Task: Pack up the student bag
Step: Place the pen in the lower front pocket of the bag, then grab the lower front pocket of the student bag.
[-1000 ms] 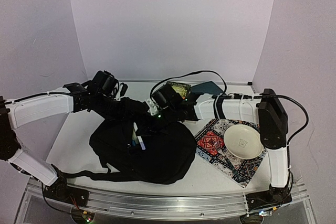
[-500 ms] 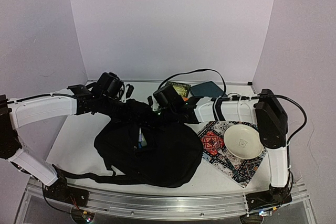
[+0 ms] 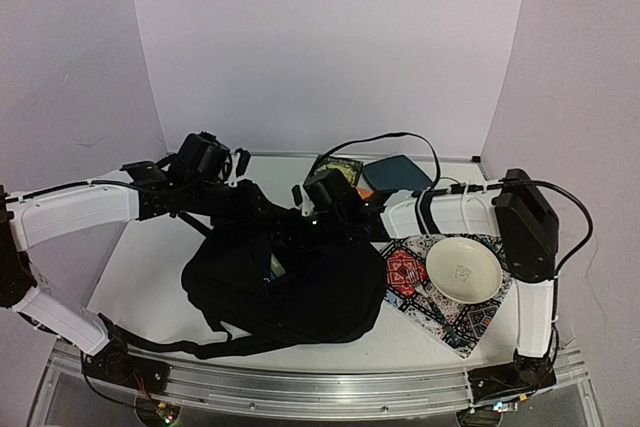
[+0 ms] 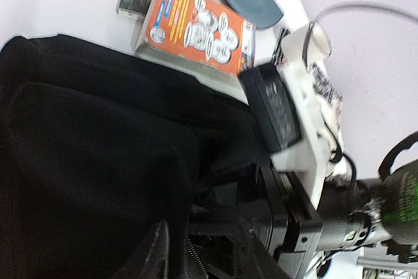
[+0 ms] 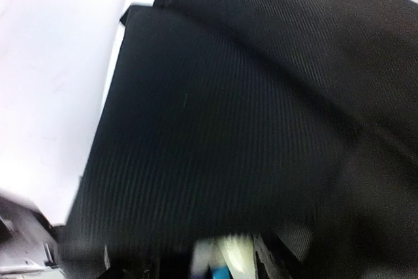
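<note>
The student bag (image 3: 300, 292) is a soft black backpack slumped in the middle of the table. Its straps trail toward the front left. My left gripper (image 3: 250, 209) is at the bag's back top edge. In the left wrist view the left gripper (image 4: 204, 256) stands open, with the bag's zip edge (image 4: 189, 253) loose between the fingers. My right gripper (image 3: 298, 230) is over the bag's mouth and also open. In the right wrist view black fabric (image 5: 215, 115) fills the picture, and a blurred white and blue item (image 5: 228, 256) lies low between the fingers.
Behind the bag lie an orange packet (image 4: 196, 24), a dark book (image 3: 338, 169) and a flat teal pouch (image 3: 398, 172). On the right, a white bowl (image 3: 464, 269) rests on a patterned cloth (image 3: 405, 272). A black cable loops over the right arm.
Both grippers have opened. The bag's raised top edge has dropped and the bag has settled. The white and blue items at its mouth now show less.
</note>
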Controlling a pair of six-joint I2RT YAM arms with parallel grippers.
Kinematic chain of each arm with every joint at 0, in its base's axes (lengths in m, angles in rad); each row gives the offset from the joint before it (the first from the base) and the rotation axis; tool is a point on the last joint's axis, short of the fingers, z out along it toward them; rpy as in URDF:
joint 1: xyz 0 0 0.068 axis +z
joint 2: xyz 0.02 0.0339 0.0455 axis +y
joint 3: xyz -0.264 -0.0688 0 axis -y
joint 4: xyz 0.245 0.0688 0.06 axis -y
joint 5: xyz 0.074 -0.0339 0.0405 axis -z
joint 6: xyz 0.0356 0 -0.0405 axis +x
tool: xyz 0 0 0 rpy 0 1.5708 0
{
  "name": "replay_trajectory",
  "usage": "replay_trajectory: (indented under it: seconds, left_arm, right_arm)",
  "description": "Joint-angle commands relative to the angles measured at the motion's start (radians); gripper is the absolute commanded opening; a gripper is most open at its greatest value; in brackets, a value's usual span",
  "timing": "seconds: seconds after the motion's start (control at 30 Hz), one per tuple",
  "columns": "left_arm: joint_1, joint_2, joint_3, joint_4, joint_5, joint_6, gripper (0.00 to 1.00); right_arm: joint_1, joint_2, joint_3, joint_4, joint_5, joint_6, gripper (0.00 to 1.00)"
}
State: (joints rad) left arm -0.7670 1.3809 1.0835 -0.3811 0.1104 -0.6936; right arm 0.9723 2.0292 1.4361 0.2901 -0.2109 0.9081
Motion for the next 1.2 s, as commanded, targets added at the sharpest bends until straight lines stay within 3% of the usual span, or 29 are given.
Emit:
replay_trajectory:
  seconds: [0.0,0.23,0.47,0.6,0.9,1.17]
  left_arm:
    - [0.002,-0.1,-0.025,0.021,-0.09,0.025,0.39]
    - [0.003,-0.223,-0.134,-0.06,-0.159,-0.016,0.52]
    - [0.003,-0.36,-0.289,-0.105,-0.145,-0.12,0.63]
    - [0.002,-0.411,-0.362,-0.112,-0.116,-0.162,0.65]
    - [0.002,-0.438,-0.462,-0.119,-0.071,-0.216,0.63]
    - [0.0,-0.388,-0.473,-0.101,-0.074,-0.21,0.55]
  right_arm:
    - [0.006,-0.148,-0.057,-0.027,0.041,-0.117,0.53]
    - [0.038,-0.244,-0.097,-0.127,0.093,-0.334,0.6]
    - [0.133,-0.205,0.028,-0.299,0.156,-0.515,0.61]
    - [0.195,-0.144,0.123,-0.384,0.201,-0.594,0.58]
    - [0.264,0.026,0.342,-0.547,0.258,-0.691,0.4]
    - [0.288,0.148,0.471,-0.632,0.304,-0.723,0.39]
